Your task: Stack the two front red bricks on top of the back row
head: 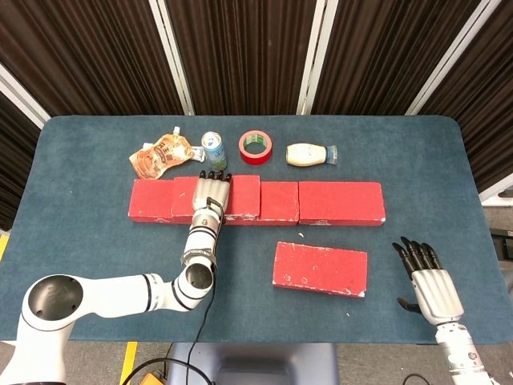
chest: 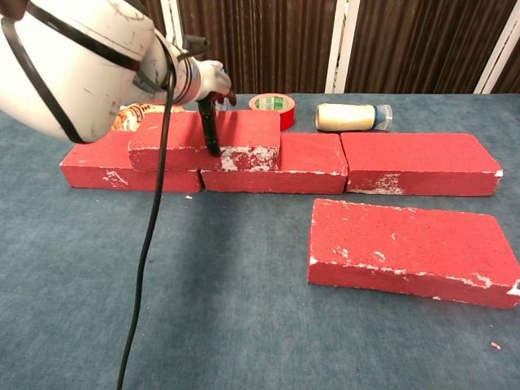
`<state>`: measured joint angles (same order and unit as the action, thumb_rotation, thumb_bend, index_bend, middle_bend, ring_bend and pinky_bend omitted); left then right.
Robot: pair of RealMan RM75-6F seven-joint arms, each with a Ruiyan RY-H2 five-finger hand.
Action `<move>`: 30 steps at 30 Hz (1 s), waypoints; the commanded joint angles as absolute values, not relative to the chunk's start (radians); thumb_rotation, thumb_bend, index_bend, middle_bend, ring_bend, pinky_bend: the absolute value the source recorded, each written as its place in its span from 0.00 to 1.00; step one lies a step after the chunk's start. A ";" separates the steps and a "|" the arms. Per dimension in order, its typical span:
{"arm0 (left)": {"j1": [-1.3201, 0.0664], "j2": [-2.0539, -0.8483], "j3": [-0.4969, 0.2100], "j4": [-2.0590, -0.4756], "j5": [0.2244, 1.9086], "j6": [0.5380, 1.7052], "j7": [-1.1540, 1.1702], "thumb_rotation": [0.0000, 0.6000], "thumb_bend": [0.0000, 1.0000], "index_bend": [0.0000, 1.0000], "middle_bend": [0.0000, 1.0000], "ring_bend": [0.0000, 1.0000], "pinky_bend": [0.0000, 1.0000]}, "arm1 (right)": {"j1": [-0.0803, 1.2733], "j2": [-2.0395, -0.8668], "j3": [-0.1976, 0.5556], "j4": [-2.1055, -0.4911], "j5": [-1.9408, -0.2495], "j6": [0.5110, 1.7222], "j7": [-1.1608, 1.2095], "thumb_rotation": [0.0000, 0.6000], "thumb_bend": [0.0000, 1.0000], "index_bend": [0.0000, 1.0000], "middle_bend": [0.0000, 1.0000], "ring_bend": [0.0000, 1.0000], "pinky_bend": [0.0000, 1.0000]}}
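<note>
In the head view, the left hand (head: 210, 195) lies on top of the stacked brick (head: 215, 197), with its dark fingertips reaching over the far edge, so it seems to span this brick from above; the brick sits on the back row (head: 337, 202) across the joint of the two left bricks. The right hand (head: 427, 281) hovers above the table (head: 72, 160) near the right front corner, with fingers apart and nothing in it. The second front brick (head: 320, 269) lies flat and free in front of the row, between the row and the right hand, not touching either. In the chest view, a dark thumb of the left hand (chest: 207, 89) comes down over the front face of the stacked brick (chest: 244, 138), so the hand spans it front to back. The brick seems level and fully supported on the row (chest: 418, 162). To finish this step well, the open hand should probably lift straight up, so the brick is not dragged forward. The can (head: 212, 145) and the tape roll (chest: 271, 104) stand just behind the row, so the fingers should not sweep backward. The free brick (chest: 410, 248) is still to be placed, likely on the right part of the row.
</note>
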<state>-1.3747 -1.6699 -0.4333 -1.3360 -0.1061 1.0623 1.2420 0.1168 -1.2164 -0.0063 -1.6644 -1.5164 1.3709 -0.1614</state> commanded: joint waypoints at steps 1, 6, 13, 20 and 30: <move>-1.372 -1.646 -0.447 -1.374 -0.074 1.084 1.214 1.00 0.20 0.00 0.00 0.00 0.03 | 0.117 -1.216 -0.007 -1.664 -1.518 1.371 -0.161 1.00 0.00 0.08 0.10 0.01 0.00; -1.342 -1.576 -0.475 -1.492 -0.013 1.129 1.143 1.00 0.20 0.00 0.00 0.00 0.03 | 0.117 -1.218 -0.008 -1.660 -1.518 1.370 -0.165 1.00 0.00 0.08 0.10 0.01 0.00; -1.225 -1.410 -0.439 -1.726 0.190 1.216 1.019 1.00 0.20 0.00 0.00 0.00 0.02 | 0.117 -1.222 -0.012 -1.662 -1.522 1.369 -0.175 1.00 0.00 0.08 0.10 0.01 0.00; -0.981 -1.243 -0.326 -1.841 0.562 1.211 0.696 1.00 0.22 0.00 0.00 0.00 0.01 | 0.117 -1.229 -0.012 -1.667 -1.518 1.365 -0.187 1.00 0.00 0.08 0.10 0.01 0.00; -0.678 -1.003 -0.169 -1.856 0.944 1.290 0.373 1.00 0.22 0.00 0.00 0.00 0.01 | 0.121 -1.238 -0.011 -1.662 -1.506 1.353 -0.205 1.00 0.00 0.08 0.10 0.01 0.00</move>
<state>-0.7431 -1.0655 -0.2161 -1.8466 0.8695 1.2509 0.4447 0.1207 -1.2384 -0.0105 -1.6625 -1.5054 1.3536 -0.2050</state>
